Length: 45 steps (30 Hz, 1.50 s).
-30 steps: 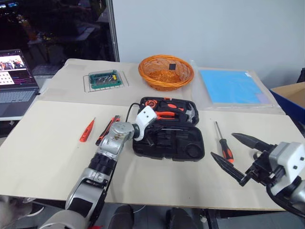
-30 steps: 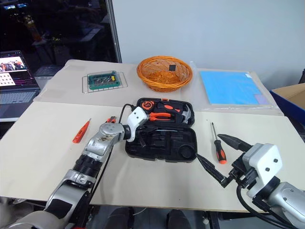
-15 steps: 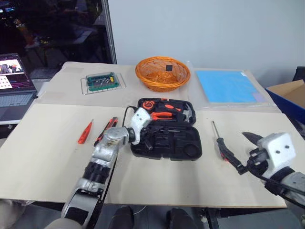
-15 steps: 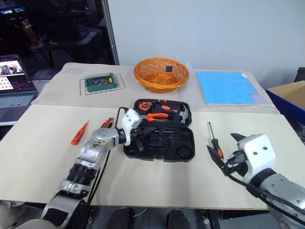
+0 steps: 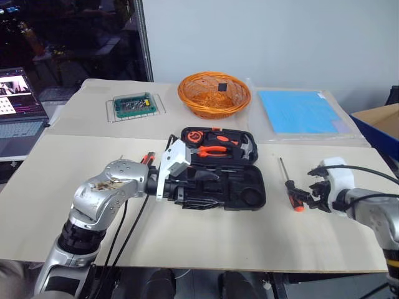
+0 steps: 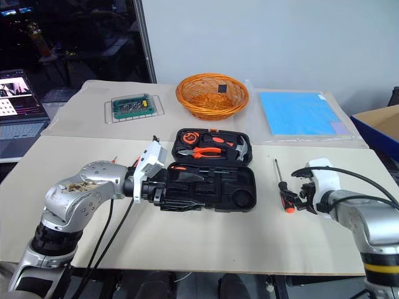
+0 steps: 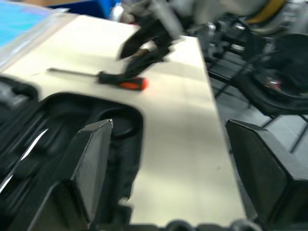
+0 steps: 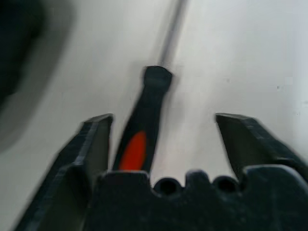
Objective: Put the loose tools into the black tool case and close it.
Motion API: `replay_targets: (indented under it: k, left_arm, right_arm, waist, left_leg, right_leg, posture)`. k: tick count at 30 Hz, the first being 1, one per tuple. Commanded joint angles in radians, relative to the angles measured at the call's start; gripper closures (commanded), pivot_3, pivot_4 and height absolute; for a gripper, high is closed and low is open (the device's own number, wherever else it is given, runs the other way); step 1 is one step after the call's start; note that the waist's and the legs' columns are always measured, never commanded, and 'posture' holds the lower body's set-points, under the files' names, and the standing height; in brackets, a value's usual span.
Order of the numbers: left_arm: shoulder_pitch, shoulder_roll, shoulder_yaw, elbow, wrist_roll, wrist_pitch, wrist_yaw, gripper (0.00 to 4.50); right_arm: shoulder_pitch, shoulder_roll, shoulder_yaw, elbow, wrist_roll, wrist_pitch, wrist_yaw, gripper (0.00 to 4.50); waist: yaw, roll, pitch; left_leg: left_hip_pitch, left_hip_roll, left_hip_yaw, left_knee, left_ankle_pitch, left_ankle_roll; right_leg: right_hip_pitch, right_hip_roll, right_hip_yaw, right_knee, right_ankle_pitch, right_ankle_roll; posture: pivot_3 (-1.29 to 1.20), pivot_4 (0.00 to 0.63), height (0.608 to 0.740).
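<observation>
Black-and-orange screwdriver (image 6: 283, 192) lies on the table (image 6: 206, 237) right of the open tool case (image 6: 209, 180). I have the right hand (image 8: 161, 144) spread around its handle, nothing gripped yet. Left hand (image 7: 168, 159) gapes empty at the case's near-left edge. Next, I judge: close, lift, carry left into a slot.

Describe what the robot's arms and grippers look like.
Both arms are silver-grey metal with black joints and loose black cables. Each wrist carries a white block. The left gripper and right gripper each have two black, wedge-shaped fingers. The left arm has brownish scuffs.
</observation>
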Motion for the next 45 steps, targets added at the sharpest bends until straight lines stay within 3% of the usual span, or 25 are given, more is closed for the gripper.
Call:
replay_targets:
  k: [1,6,7,10,12,16,20,23,31,36,44,45]
  left_arm:
    - [0.008,0.008,0.005,-0.030,-0.012,-0.027,0.015,0.61]
    - [0.038,-0.001,0.018,-0.049,-0.007,-0.042,0.066,0.61]
    - [0.056,-0.003,0.029,-0.053,0.001,-0.062,0.081,0.61]
    - [0.146,-0.047,0.094,-0.054,0.012,-0.214,0.106,0.61]
    - [0.199,-0.010,0.110,-0.054,0.036,-0.251,0.093,0.61]
    - [0.313,0.049,0.242,-0.065,-0.114,-0.198,0.047,0.61]
    - [0.441,0.126,0.331,-0.063,-0.134,-0.239,-0.022,0.61]
    - [0.488,0.157,0.354,-0.043,-0.124,-0.274,-0.050,0.61]
    - [0.544,0.166,0.370,-0.049,-0.115,-0.313,-0.027,0.61]
    - [0.558,0.165,0.360,-0.055,-0.110,-0.328,-0.012,0.61]
    - [0.540,0.164,0.341,-0.042,-0.101,-0.343,0.000,0.61]
    - [0.540,0.164,0.340,-0.041,-0.100,-0.344,0.000,0.61]
  right_arm:
    - [-0.019,-0.038,0.064,0.061,-0.068,-0.031,0.031,2.12]
    - [0.025,-0.089,0.020,-0.010,-0.067,-0.048,0.076,3.86]
    - [0.034,-0.104,-0.008,-0.051,-0.055,-0.054,0.089,3.91]
    - [-0.009,-0.161,-0.056,-0.180,-0.014,-0.105,0.170,3.91]
    - [-0.062,-0.191,-0.041,-0.229,-0.003,-0.133,0.221,3.91]
    - [-0.227,-0.197,0.152,-0.255,-0.057,-0.269,0.371,3.91]
    - [-0.443,-0.090,0.445,-0.073,-0.271,-0.466,0.478,3.91]
    - [-0.517,-0.032,0.554,0.073,-0.386,-0.582,0.524,3.91]
    - [-0.503,0.017,0.604,0.141,-0.459,-0.664,0.644,3.91]
    - [-0.473,0.037,0.597,0.157,-0.475,-0.695,0.674,3.91]
    - [-0.477,0.086,0.622,0.360,-0.561,-0.863,0.696,3.91]
    - [-0.475,0.090,0.616,0.369,-0.553,-0.867,0.712,3.41]
  waist:
    - [0.003,0.000,0.000]
    - [0.015,0.000,0.000]
    - [0.016,0.000,0.000]
    - [0.010,0.004,0.002]
    - [-0.006,0.007,0.004]
    - [-0.027,0.007,0.005]
    - [-0.033,0.004,0.006]
    - [-0.016,0.003,0.008]
    - [0.012,0.003,0.008]
    - [0.011,0.003,0.008]
    - [0.011,0.003,0.007]
    - [0.011,0.003,0.007]
  left_leg:
    - [0.000,0.000,-0.001,0.000,0.000,0.000]
    - [-0.003,-0.002,-0.003,0.000,-0.001,0.001]
    - [-0.004,-0.002,-0.003,0.000,-0.001,0.001]
    - [-0.004,-0.002,-0.003,0.000,-0.001,0.001]
    - [-0.004,-0.002,-0.001,0.000,-0.001,0.001]
    - [-0.003,0.002,-0.002,-0.002,-0.001,0.001]
    - [-0.002,0.002,-0.001,-0.004,-0.001,0.001]
    - [-0.005,0.000,0.001,-0.003,-0.001,0.001]
    - [-0.020,0.001,0.002,-0.003,-0.001,0.001]
    - [-0.020,0.002,0.001,-0.002,0.000,0.001]
    - [-0.018,0.002,0.001,0.000,0.000,0.001]
    - [-0.018,0.002,0.001,0.000,0.000,0.001]
  right_leg:
    - [0.000,0.000,0.000,0.000,0.001,0.002]
    - [0.000,0.000,0.000,-0.002,0.001,0.006]
    - [0.000,0.000,0.000,-0.002,0.001,0.006]
    - [-0.001,0.000,0.000,-0.002,0.001,0.006]
    - [-0.003,0.000,0.003,-0.001,0.001,0.006]
    - [-0.007,0.004,0.002,0.003,0.000,0.004]
    - [-0.008,0.002,0.002,0.003,-0.001,0.001]
    - [-0.010,0.000,0.002,0.003,0.000,-0.001]
    - [-0.025,0.000,0.001,0.005,0.003,-0.004]
    - [-0.025,0.002,0.000,0.006,0.004,-0.005]
    - [-0.022,0.002,-0.001,0.006,0.004,-0.005]
    - [-0.022,0.002,-0.001,0.006,0.004,-0.005]
  posture:
    - [0.00,0.150,0.740]
    - [0.00,0.150,0.740]
    - [0.00,0.150,0.740]
    - [0.00,0.150,0.740]
    - [0.00,0.150,0.740]
    - [0.00,0.150,0.740]
    - [0.00,0.150,0.740]
    - [0.00,0.150,0.740]
    - [0.00,0.150,0.740]
    - [0.00,0.150,0.740]
    - [0.00,0.150,0.740]
    - [0.00,0.150,0.740]
